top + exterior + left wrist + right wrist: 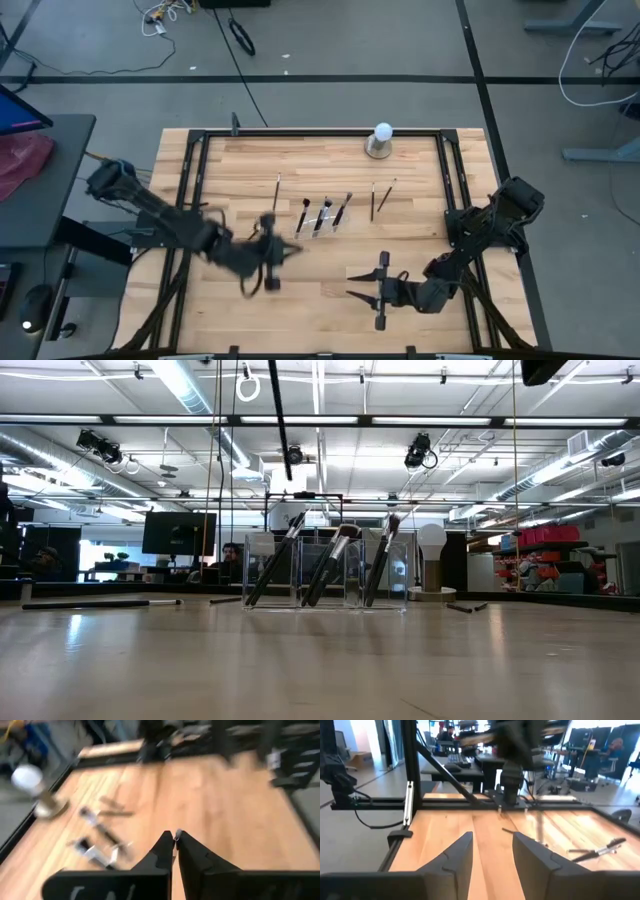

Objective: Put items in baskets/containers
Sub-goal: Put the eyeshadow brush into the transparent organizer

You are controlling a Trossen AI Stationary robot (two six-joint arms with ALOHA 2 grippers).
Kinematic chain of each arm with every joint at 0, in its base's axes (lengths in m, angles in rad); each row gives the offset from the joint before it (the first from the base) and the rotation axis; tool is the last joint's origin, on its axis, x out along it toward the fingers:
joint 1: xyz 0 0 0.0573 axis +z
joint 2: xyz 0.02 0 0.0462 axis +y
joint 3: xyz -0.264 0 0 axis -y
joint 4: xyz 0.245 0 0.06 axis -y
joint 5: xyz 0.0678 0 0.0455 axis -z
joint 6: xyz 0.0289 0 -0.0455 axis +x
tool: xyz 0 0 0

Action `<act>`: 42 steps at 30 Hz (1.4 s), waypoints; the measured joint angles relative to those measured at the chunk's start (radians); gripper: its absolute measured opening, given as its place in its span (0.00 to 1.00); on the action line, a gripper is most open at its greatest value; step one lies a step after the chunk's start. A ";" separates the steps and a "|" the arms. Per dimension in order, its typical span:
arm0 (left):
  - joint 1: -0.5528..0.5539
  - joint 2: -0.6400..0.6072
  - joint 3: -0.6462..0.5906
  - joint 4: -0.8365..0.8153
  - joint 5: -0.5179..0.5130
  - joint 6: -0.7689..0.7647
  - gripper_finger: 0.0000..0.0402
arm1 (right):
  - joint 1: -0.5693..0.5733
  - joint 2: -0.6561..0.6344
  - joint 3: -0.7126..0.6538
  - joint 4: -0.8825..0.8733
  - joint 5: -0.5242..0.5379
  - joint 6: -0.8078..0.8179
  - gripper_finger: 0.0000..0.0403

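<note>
Three brushes in the holder, others loose on the table

Three makeup brushes (330,565) lean in the clear plastic holder (322,222), which stands near the middle of the wooden table (420,180) in the high view. In the low view the holder shows at centre frame, each brush tilted with its bristle end up.

Loose brushes lie flat around it. One long brush (277,192) lies just left of the holder in the high view, and a pair of brushes (380,198) lies to its right, below the white ball on a grey base (381,141) that sits at the table's upper edge. The low view also shows a long brush lying at the left of the frame, and small ones at the right.

The left end effector (272,252) sits lower left of the holder, blurred in the high view; its own wrist view shows the two dark fingers (162,855) pressed together with a thin brush handle between them.

The right end effector (362,283) is in the lower middle of the high view, below the holder. Its wrist view shows the fingers (457,855) parted by a moderate gap, bare table between them, holding nothing.

People sit at desks in the room behind the table.
</note>
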 joint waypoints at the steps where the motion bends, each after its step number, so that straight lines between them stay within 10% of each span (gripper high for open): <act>1: 0.041 -0.020 0.000 -0.036 0.036 -0.012 0.04 | -0.001 0.000 0.000 -0.016 0.000 0.018 0.35; 10: 0.348 -0.038 0.000 -0.200 0.339 0.039 0.04 | -0.017 0.000 0.000 -0.078 0.000 0.095 0.31; 20: 0.454 0.009 -0.001 -0.272 0.573 0.031 0.06 | -0.017 0.001 0.000 -0.081 -0.027 0.099 0.29; 42: 0.553 0.125 0.000 -0.239 0.534 0.031 0.21 | -0.018 0.001 0.000 -0.126 -0.052 0.147 0.29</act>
